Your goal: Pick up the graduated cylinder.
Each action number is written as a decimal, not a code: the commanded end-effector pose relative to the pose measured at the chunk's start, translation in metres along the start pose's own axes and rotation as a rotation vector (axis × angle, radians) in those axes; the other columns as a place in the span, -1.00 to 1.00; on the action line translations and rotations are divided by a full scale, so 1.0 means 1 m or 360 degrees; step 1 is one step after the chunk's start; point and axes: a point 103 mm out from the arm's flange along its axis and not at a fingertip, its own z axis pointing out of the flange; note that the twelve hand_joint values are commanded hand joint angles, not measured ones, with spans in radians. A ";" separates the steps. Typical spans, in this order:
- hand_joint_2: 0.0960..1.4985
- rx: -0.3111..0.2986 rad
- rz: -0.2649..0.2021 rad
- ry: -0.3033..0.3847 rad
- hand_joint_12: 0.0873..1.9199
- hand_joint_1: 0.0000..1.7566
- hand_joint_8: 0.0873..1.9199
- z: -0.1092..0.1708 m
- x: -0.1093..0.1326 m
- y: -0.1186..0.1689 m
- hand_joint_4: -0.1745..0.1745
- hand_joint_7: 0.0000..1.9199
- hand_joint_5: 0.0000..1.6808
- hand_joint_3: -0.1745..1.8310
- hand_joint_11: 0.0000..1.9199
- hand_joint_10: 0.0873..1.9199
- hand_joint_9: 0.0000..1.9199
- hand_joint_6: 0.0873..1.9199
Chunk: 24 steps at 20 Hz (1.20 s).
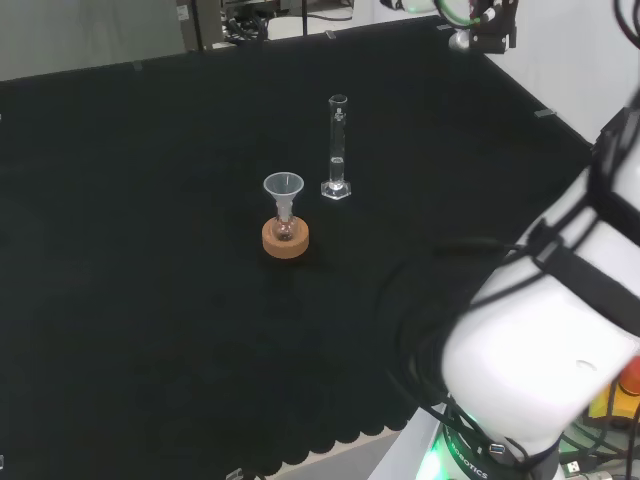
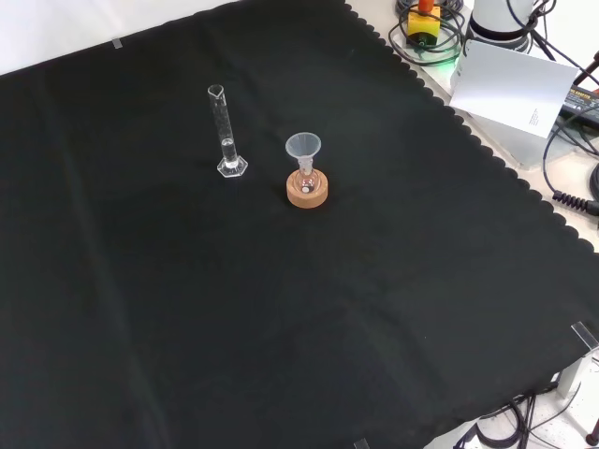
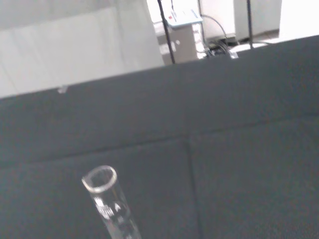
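On black cloth (image 2: 187, 327), slim clear graduated cylinder (image 2: 226, 131)

No legible text except "ROBOTICS" on the robot arm's base in the head view. The cylinder (image 3: 110, 209) carries faint graduation marks and a small printed mark near its mouth in the wrist view, too blurred to read. A white card (image 2: 510, 84) off the cloth's far right corner in the front view has tiny unreadable print.
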 end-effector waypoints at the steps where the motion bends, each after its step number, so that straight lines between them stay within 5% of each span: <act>1: 0.31 0.0217 -0.0022 0.0376 0.36 -0.54 -0.42 0.170 -0.019 0.017 -0.14 -0.66 -0.49 -0.56 -0.65 -0.44 -0.45 -1.00; 10: 0.04 0.0148 -0.0074 0.0673 0.33 -0.09 -0.43 0.192 -0.030 0.013 -0.17 -0.60 -0.41 -0.43 -0.58 -0.51 -0.33 -1.00; 15: -0.11 0.0125 -0.0171 0.0827 0.33 -0.05 -0.43 0.201 -0.041 0.011 -0.15 -0.59 -0.41 -0.28 -0.57 -0.54 -0.33 -1.00; 24: -0.20 0.0157 -0.0277 0.0945 0.33 -0.05 -0.44 0.219 -0.046 0.007 -0.12 -0.53 -0.42 -0.24 -0.56 -0.54 -0.29 -1.00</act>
